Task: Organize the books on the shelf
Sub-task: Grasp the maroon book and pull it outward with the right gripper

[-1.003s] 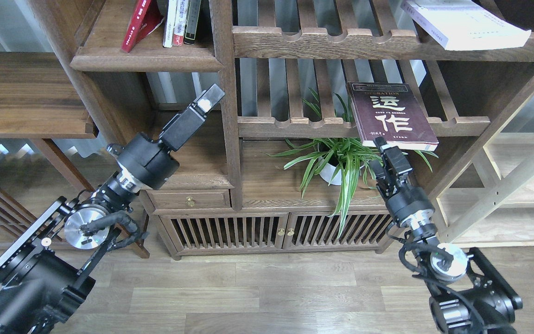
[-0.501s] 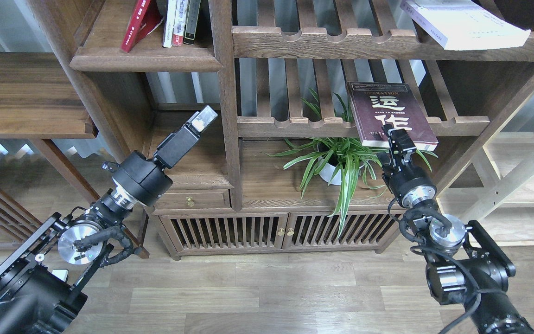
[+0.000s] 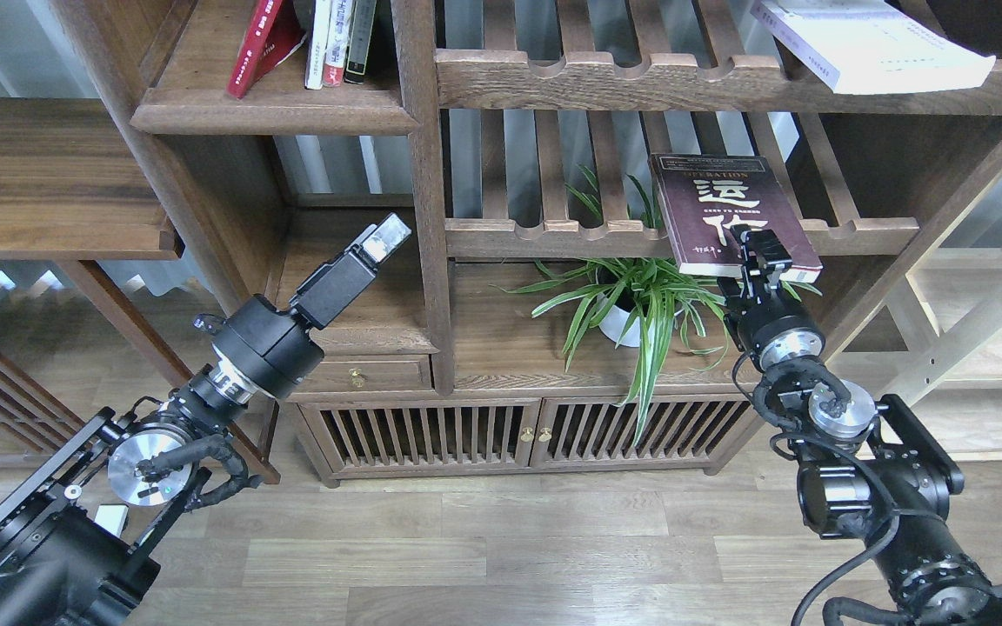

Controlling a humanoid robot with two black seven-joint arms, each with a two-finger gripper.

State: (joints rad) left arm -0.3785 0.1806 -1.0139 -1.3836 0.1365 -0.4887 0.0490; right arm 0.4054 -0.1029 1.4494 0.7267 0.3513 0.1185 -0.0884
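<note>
The maroon book (image 3: 727, 204) with big white characters lies flat on the lower slatted rack at the right, its near edge jutting over the rail. My right gripper (image 3: 762, 246) reaches up to that near edge and its dark fingertips overlap the cover; I cannot tell whether they clamp it. The red book (image 3: 256, 43) leans on the dark brown shelf (image 3: 275, 111) at the upper left, next to thin spines (image 3: 340, 39). The thick white-lavender book (image 3: 871, 43) lies on the upper slatted rack. My left gripper (image 3: 384, 233) hangs empty below the shelf, its fingers indistinguishable.
A potted spider plant (image 3: 631, 304) stands under the lower rack, just left of my right arm. A bookcase post (image 3: 427, 191) rises right of my left gripper. A low cabinet (image 3: 466, 435) sits below, with a pale wooden frame (image 3: 971, 330) at the right.
My right gripper has moved closer to the maroon book and now overlaps the cover. My left gripper has dropped lower and slightly left. The books have not moved.
</note>
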